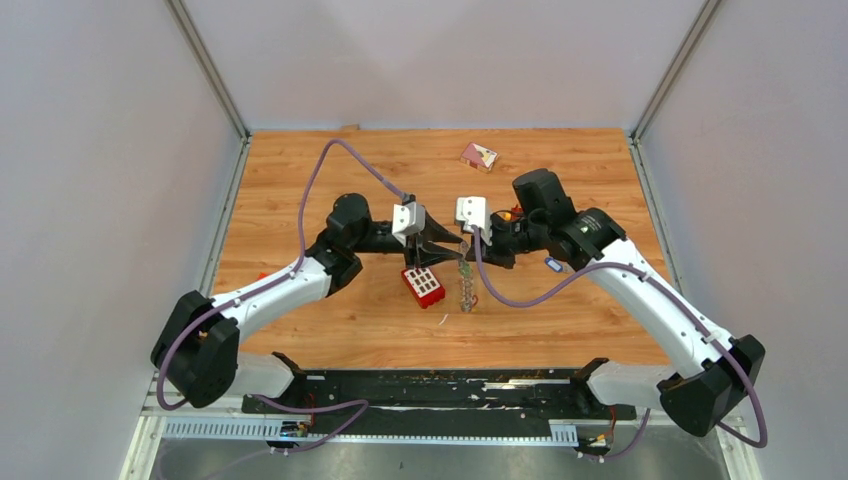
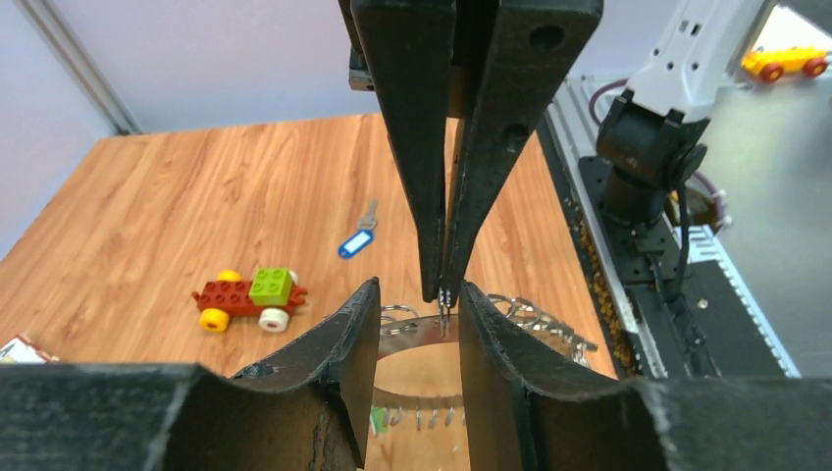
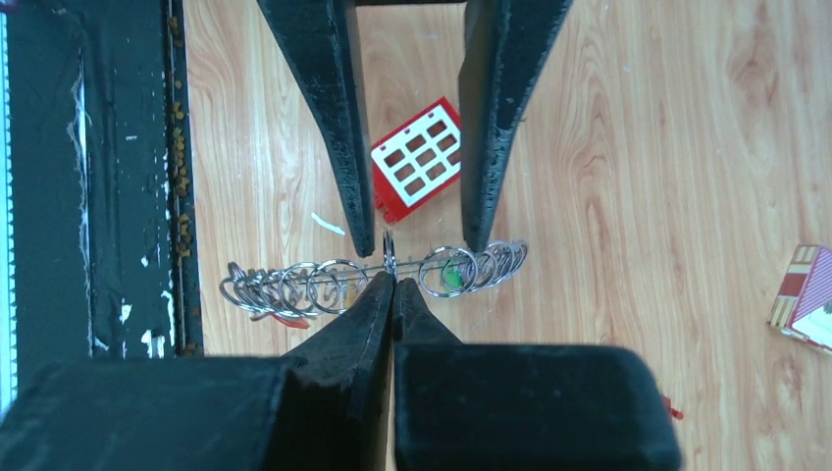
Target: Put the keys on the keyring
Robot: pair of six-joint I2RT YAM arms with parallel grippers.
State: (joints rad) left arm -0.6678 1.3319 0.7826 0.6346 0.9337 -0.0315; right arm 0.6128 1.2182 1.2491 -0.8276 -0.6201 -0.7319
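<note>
Right wrist view: the keyring (image 2: 417,334) is shown near the surface (image 3: 638,147) centre, apart from every edge, its rim pinched by the clenched right claw (image 3: 392,280) and straddled by the released left claw (image 3: 417,247).

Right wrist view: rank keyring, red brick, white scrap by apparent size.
1. keyring: seen edge-on, its row of small rings spans the widest.
2. red brick: clearly smaller.
3. white scrap: smallest by far.
The keyring sits much nearer the camera, but the gaps are too big for that to change the order.
</note>
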